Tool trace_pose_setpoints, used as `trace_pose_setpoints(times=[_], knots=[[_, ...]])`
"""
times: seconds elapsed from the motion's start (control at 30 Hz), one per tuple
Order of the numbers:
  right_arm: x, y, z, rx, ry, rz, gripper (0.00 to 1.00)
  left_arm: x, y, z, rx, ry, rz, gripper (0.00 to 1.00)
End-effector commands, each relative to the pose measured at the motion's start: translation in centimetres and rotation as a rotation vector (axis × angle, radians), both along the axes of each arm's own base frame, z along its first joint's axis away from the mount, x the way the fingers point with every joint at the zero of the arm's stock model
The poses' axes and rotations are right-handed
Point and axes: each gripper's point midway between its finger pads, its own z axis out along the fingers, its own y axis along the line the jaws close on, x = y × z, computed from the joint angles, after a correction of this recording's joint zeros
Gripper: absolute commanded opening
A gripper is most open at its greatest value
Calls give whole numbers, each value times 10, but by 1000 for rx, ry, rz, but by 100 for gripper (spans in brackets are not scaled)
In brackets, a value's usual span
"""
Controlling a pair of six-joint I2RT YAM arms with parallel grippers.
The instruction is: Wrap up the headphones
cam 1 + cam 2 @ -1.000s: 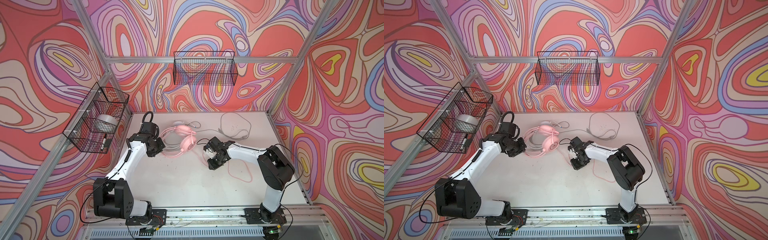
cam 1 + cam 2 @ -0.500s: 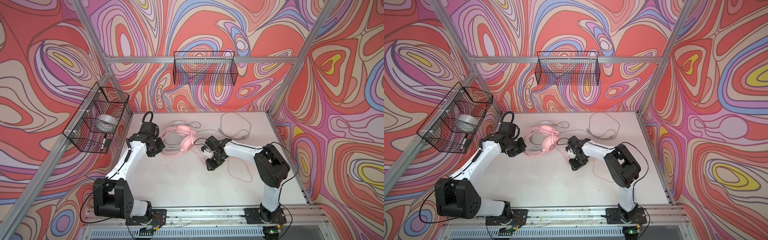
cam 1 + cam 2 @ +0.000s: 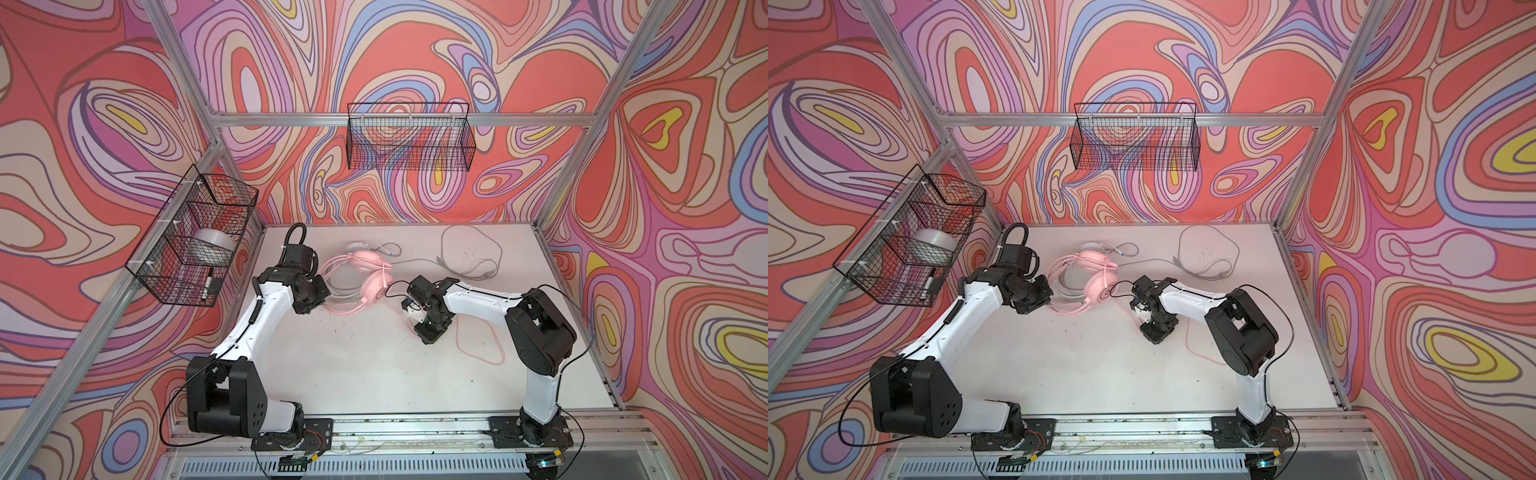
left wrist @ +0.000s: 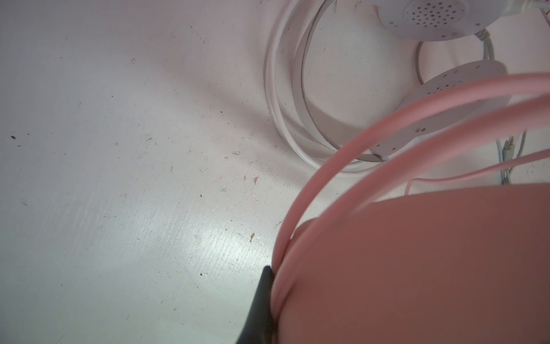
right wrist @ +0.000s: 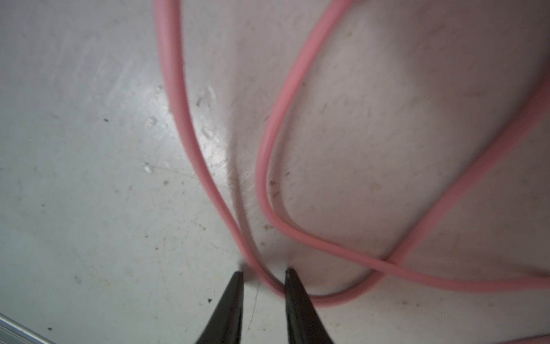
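Progress: early, judged from how the cords lie.

- Near right of the worktop (image 3: 374, 365): the pink cord (image 3: 473, 354) lies in 1 loose loop. No turn of it shows around any headset.
- Right tool (image 5: 263, 275): points down at the worktop, jaws narrowly apart, with 1 strand of the pink cord running between the tips. The gap looks wider than the cord, so this is probably not a pinch yet.
- Centre: the pink headset (image 3: 376, 286) rests against the white headset (image 4: 428, 20). The left tool (image 3: 323, 294) is clamped on the pink headset's band.
- Far edge: the grey cord (image 3: 465, 270) sprawls in 1 wide loop, well apart from both tools.

Done: pink headset secured, and the right tool is placed over the cord. Left to do: gather and wind the pink cord, then handle the whole of the white headset.

Not resolved:
- In both top views the right tool's tips sit under its own body.
- A blurred pink mass fills much of the left wrist view, and only 1 dark finger shows there.
- The pink cord's plug end could not be found.
- The boom mics are too small to make out.
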Motion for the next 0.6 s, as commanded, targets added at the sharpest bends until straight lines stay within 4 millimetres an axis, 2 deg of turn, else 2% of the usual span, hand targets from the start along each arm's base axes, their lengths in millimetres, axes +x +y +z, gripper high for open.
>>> trace_pose_setpoints(times=[0.0, 0.1, 0.27, 0.57], knots=[[-28, -33, -40, -180, 91, 49, 21, 9, -3, 7, -33, -45, 8, 0], [-22, -26, -37, -135, 53, 52, 10, 9, -2, 8, -28, -46, 11, 0], [-18, -7, -26, 4, -9, 46, 0, 8, -1, 8, -23, -46, 16, 0], [-19, 11, 0, 161, -63, 52, 0, 9, -2, 5, -32, -41, 16, 0]])
